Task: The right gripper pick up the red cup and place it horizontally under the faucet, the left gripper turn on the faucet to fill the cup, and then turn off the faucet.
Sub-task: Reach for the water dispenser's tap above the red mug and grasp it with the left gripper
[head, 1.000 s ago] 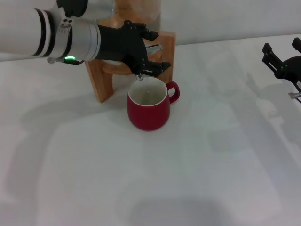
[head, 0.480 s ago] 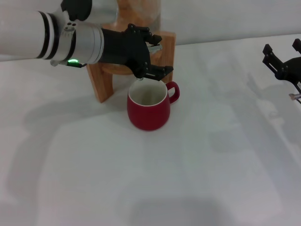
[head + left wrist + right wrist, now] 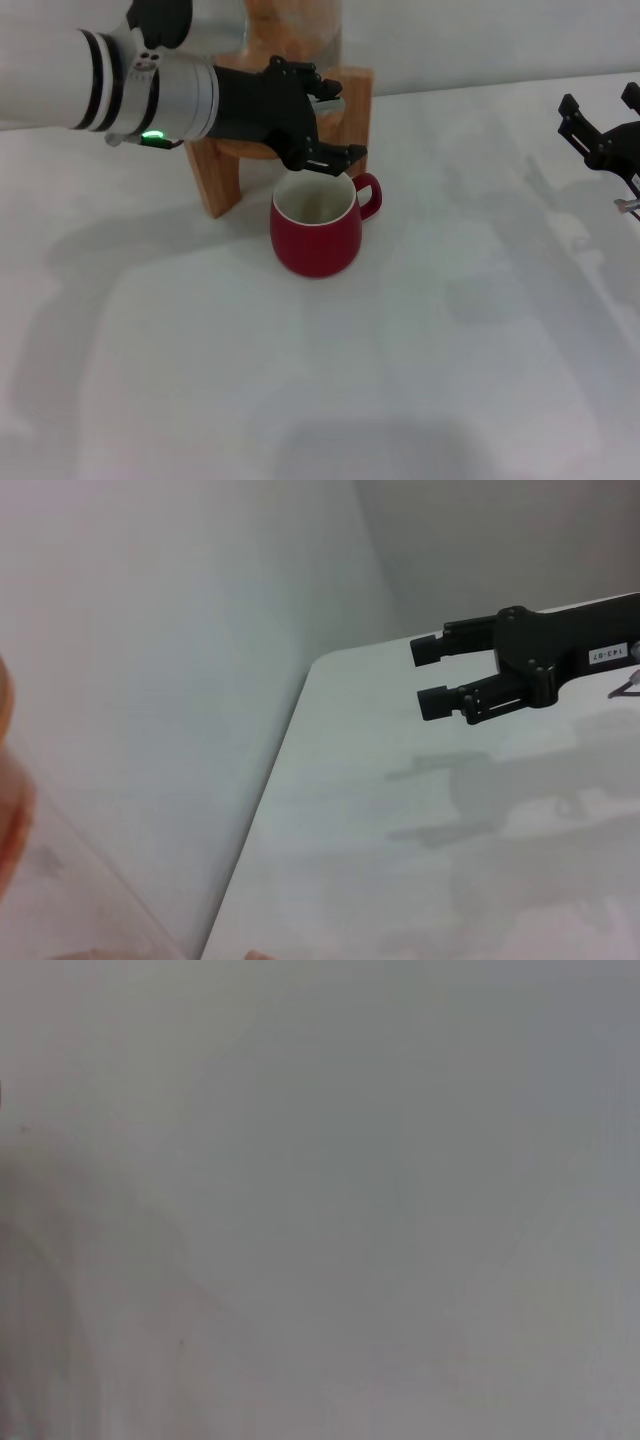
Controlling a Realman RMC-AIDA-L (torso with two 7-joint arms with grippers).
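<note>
My left tool [image 3: 325, 125] straddles the faucet [image 3: 330, 100], grip undeterminable; cup [image 3: 316, 226] upright on the desk [image 3: 420, 350] below. Right tool [image 3: 600, 125] parked aside, fingers apart.

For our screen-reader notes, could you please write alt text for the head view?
The left gripper reaches over the red cup to the faucet on a wooden stand. The cup stands upright on the white table, while the right gripper waits open at the far right edge.
</note>
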